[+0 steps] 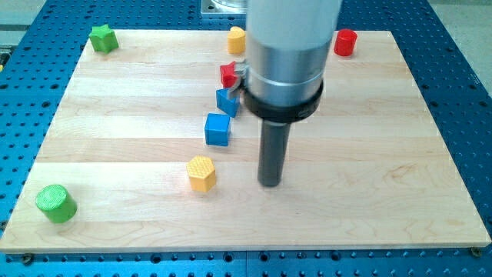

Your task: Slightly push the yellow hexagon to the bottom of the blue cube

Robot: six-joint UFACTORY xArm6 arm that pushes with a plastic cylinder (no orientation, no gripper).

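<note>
The yellow hexagon (201, 172) lies on the wooden board (115, 115), left of centre and low in the view. The blue cube (217, 128) sits just above it and slightly to the right, with a gap between them. My tip (270, 184) rests on the board to the right of the yellow hexagon, about a block's width or more away, and below and right of the blue cube. It touches no block.
A second blue block (227, 101) and a red block (228, 74) stand above the cube, partly behind the arm. A yellow block (236, 38), a red cylinder (345, 42), a green star (103, 38) and a green cylinder (56, 203) sit near the board's edges.
</note>
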